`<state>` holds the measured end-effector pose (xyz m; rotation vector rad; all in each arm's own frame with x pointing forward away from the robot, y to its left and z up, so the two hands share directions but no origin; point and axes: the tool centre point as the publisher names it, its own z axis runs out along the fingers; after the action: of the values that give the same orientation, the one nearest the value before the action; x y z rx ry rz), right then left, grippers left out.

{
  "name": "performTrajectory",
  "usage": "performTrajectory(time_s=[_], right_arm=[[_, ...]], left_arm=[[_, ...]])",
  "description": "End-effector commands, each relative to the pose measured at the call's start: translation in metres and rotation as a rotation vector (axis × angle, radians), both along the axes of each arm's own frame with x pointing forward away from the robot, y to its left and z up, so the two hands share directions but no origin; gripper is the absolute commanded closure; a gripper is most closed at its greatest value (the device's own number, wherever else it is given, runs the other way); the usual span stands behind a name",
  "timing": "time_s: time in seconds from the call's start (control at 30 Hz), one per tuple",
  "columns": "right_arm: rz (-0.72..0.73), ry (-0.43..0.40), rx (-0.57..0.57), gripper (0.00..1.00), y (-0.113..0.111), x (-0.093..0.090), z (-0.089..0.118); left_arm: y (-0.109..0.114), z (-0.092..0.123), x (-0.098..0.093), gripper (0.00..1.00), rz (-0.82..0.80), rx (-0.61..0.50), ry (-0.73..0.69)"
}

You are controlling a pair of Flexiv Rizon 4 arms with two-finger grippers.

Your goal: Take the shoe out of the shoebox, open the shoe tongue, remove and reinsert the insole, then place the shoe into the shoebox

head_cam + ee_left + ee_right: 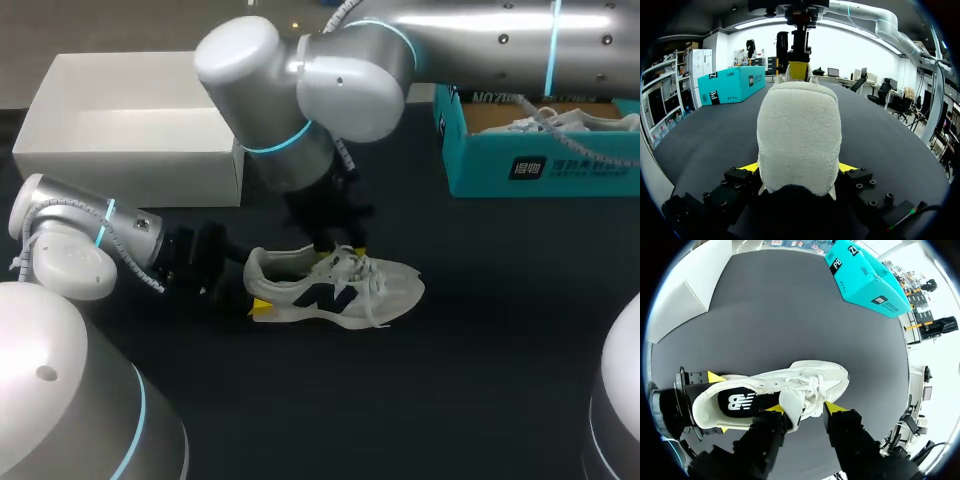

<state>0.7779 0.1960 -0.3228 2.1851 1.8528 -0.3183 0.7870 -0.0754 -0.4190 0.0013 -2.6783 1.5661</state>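
A white sneaker (335, 287) with a dark side logo lies on its sole on the black table, toe toward the right. My left gripper (250, 292) is at its heel. In the left wrist view the fleecy heel (799, 140) fills the space between the yellow fingertips (747, 166), which press on both sides. My right gripper (340, 255) comes down on the shoe from above. The right wrist view shows that gripper (804, 408) closed on the tongue (792, 402) and laces. The dark insole (740, 401) shows inside the shoe.
An open white shoebox (130, 150) stands at the back left, just behind my left arm. A teal shoebox (500, 170) holding another white shoe (560, 122) stands at the back right. Bare black tabletop (400, 400) stretches in front of the sneaker.
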Motion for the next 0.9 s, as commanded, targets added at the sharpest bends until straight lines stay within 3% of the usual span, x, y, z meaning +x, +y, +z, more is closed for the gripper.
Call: performTrajectory(time_s=[0.03,0.57,0.9], right_arm=[[-0.046,-0.01,0.035,1.0,-0.009,0.0,-0.003],[-0.113,-0.023,0.016,1.0,-0.059,0.019,0.006],[-0.178,0.024,-0.009,1.0,-0.088,0.017,-0.026]], left_arm=[[0.0,-0.001,0.0,1.0,-0.002,0.002,0.002],[0.0,-0.001,0.0,1.0,-0.002,0.002,0.002],[0.0,-0.001,0.0,1.0,-0.002,0.002,0.002]])
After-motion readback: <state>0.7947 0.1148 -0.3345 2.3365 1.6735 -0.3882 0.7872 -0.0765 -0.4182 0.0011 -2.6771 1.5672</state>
